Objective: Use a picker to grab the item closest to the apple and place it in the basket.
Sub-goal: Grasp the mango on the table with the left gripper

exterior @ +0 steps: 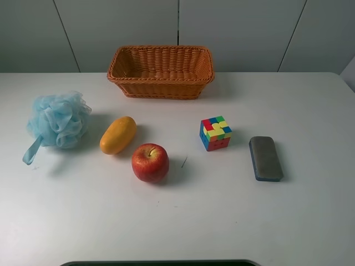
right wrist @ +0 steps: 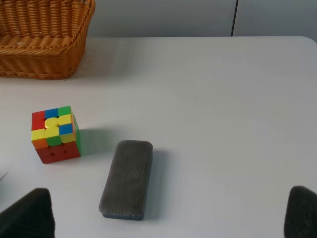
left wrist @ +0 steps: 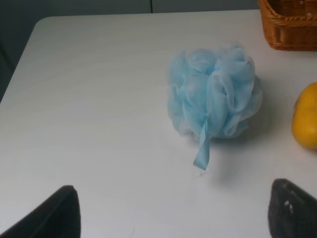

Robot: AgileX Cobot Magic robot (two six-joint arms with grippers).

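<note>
A red apple (exterior: 150,162) lies on the white table (exterior: 177,221), front of centre. A yellow-orange oval fruit (exterior: 117,134) lies just left and behind it, apart from it; its edge also shows in the left wrist view (left wrist: 306,116). The woven brown basket (exterior: 161,71) stands empty at the back centre. My left gripper (left wrist: 173,218) is open and empty, its dark fingertips (left wrist: 59,213) wide apart, in front of the blue bath pouf (left wrist: 213,91). My right gripper (right wrist: 163,218) is open and empty, in front of the grey eraser (right wrist: 126,178). Neither gripper shows in the exterior high view.
A blue bath pouf (exterior: 58,119) with a ribbon loop lies at the far left. A coloured puzzle cube (exterior: 215,133) sits right of the apple, and a grey board eraser (exterior: 265,158) lies further right. The cube (right wrist: 54,134) and basket corner (right wrist: 44,39) show in the right wrist view.
</note>
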